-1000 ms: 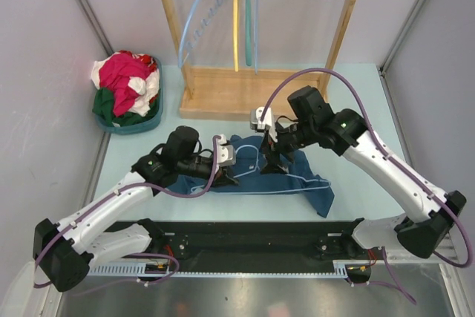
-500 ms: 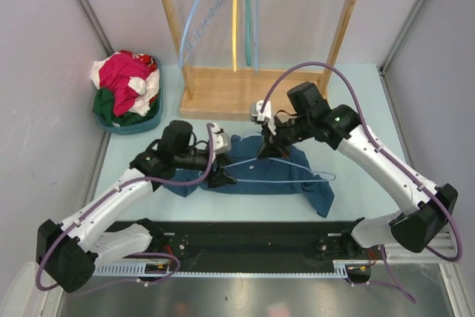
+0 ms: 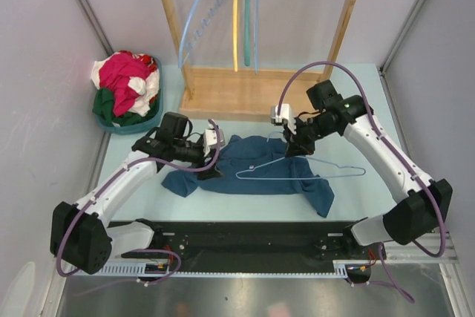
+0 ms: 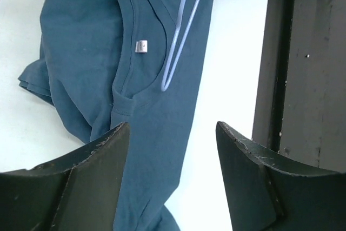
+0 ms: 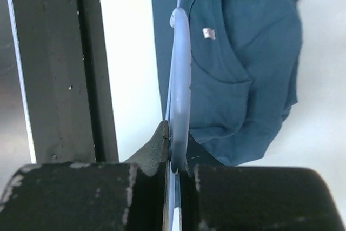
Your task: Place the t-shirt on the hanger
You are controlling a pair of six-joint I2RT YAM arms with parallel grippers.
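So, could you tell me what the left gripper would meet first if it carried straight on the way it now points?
Most likely the t-shirt: in the wrist view the open left gripper frames its cloth near the collar, with the hanger lying farther off. Depth is unclear.

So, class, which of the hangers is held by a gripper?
The thin pale wire hanger, pinched in the right gripper above the t-shirt; the light-blue hanger, yellow hanger and teal hanger hang on the wooden rack.
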